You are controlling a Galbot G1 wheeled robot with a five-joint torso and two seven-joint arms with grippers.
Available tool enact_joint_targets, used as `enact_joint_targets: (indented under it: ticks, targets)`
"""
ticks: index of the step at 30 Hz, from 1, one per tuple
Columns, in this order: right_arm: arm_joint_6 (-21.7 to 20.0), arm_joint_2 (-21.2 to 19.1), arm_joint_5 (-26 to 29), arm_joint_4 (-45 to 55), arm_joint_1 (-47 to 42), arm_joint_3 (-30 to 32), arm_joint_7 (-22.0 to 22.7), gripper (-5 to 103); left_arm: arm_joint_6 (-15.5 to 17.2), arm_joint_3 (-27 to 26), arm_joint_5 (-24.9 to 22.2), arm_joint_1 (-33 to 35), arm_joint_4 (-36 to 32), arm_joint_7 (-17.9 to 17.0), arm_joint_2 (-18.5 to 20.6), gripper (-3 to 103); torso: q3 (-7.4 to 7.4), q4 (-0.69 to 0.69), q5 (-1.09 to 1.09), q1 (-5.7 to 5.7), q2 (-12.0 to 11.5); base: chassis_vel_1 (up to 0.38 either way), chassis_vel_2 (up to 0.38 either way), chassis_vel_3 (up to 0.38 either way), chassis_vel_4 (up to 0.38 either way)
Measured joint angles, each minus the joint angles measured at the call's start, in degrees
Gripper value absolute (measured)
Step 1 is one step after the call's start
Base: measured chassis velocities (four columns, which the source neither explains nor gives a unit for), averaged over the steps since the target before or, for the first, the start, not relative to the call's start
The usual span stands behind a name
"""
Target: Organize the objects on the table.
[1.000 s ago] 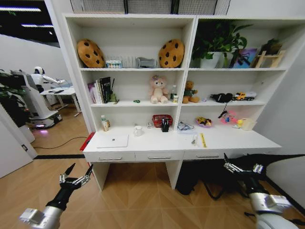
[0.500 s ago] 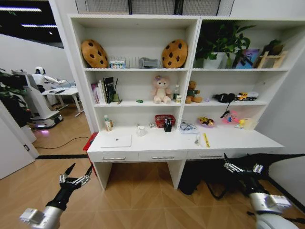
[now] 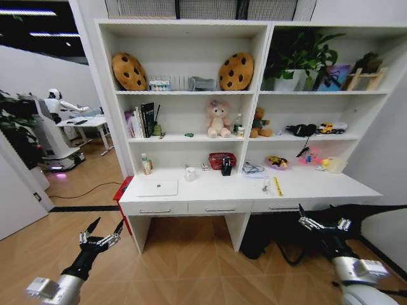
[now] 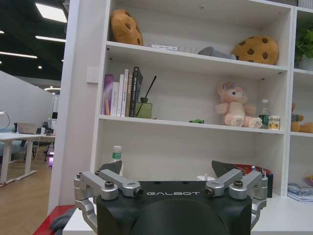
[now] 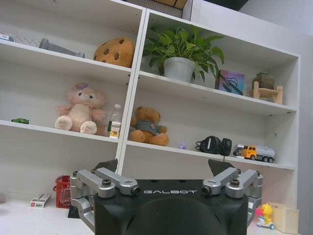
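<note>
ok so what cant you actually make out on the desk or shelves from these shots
- Drawers, head view: fronts shut, contents hidden.
- Small items by the red basket, head view: too small to identify.
- Desk top, left wrist view: the left gripper body blocks most of it, laptop included.
- Desk, right wrist view: the right gripper body covers the middle.
- Green toy car: too small for detail.

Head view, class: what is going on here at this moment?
The robot faces the white desk and its shelving, handling nothing. The left tool and right tool are both open, held low in front of the desk and short of it. On the desk top lie a silver laptop and a yellow strip; a green toy car sits on a shelf above.
</note>
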Motion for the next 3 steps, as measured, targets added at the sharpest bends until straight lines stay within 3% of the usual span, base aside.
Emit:
enact_joint_targets:
  ticks: [3]
  targets:
    - [0.0,0.0,0.0,0.0,0.0,0.0,0.0,100,0.0,0.0,0.0,0.0,0.0,0.0,0.0,100,0.00,0.00,0.00,0.00,0.0,0.000,0.000,0.000,0.000]
